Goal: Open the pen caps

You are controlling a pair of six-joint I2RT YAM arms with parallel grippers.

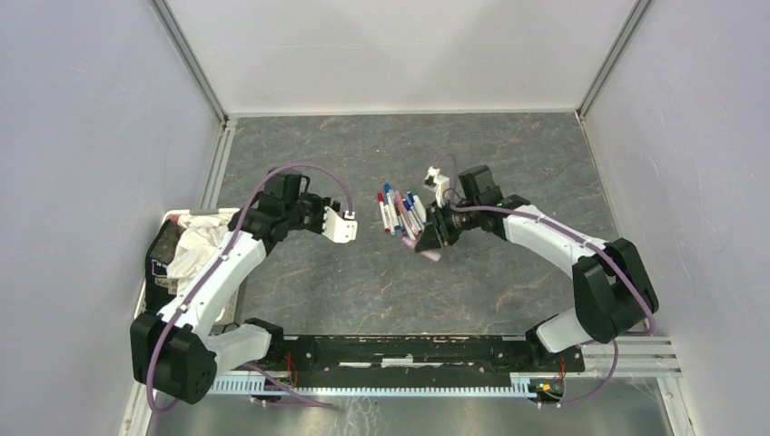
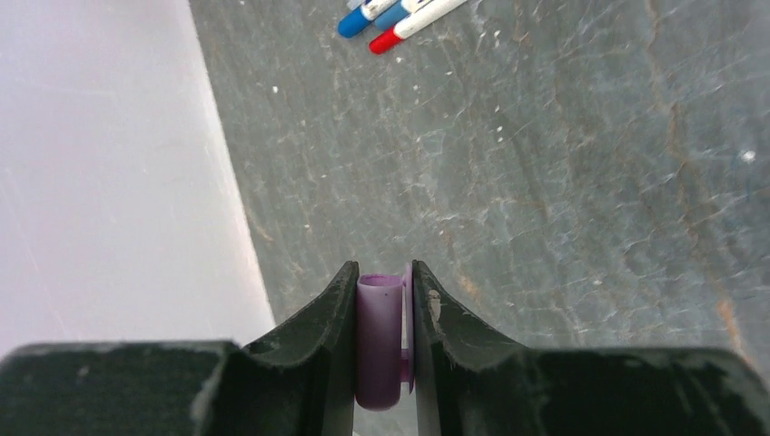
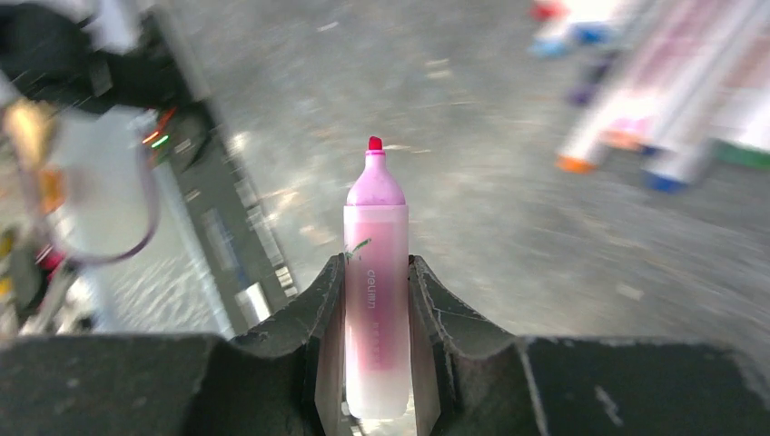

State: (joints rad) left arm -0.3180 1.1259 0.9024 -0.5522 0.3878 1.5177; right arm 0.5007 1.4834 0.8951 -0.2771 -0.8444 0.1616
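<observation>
My right gripper [image 3: 376,300] is shut on the thick pink pen [image 3: 375,300]. Its cap is off and its red tip points away from the wrist. In the top view this gripper [image 1: 425,245] hangs just right of the pile of pens [image 1: 399,212], with the pink pen [image 1: 429,254] sticking out below it. My left gripper [image 2: 381,309] is shut on a purple-pink pen cap [image 2: 380,341]. In the top view it [image 1: 343,225] is left of the pile, a short gap away. Blue and red capped pen ends [image 2: 386,23] show at the top of the left wrist view.
A tray [image 1: 163,263] with crumpled white cloth and a dark object sits at the left table edge. White walls enclose the table on three sides. The black base rail [image 1: 399,354] runs along the near edge.
</observation>
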